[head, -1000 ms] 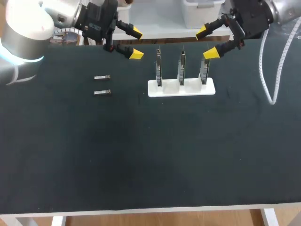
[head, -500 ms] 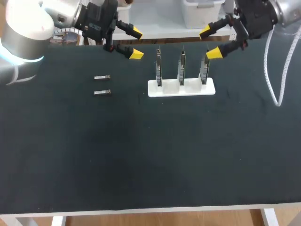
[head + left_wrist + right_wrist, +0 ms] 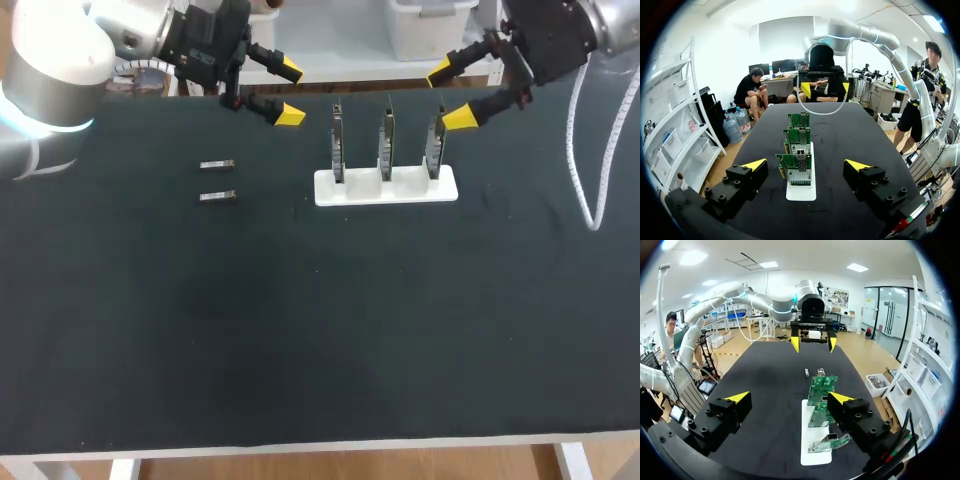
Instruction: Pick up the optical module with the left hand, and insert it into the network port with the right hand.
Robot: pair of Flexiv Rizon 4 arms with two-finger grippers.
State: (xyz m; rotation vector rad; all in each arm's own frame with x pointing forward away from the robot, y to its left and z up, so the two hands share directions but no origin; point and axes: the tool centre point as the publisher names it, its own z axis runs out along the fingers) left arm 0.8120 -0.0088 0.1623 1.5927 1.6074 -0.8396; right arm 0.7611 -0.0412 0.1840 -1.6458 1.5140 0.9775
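Right gripper edges outward, left gripper holds its post

Head view: the right gripper (image 3: 449, 95) has slid a little away from the left gripper (image 3: 287, 92), and its loose cable (image 3: 580, 170) has swung with it. The left gripper has not shifted. Both have their fingers spread wide with nothing between them. Two optical modules (image 3: 217, 165) lie flat on the table (image 3: 320, 340), nearer the robot than the left gripper and well apart from it. Bare cloth all round them should leave room for a straight descent. A white holder (image 3: 385, 187) keeps three circuit boards (image 3: 386, 145) upright, probably so their ports stay reachable. The end board is just beside the right gripper's nearer fingertip, which is the tight spot.

Left wrist view: the boards stand in a row straight ahead of the splayed fingers, with the right gripper beyond them. The modules are out of sight.

Right wrist view: the holder lies ahead of and partly under one finger. One of the optical modules (image 3: 807, 372) rests past the boards, towards the left gripper. The ports are too small to make out
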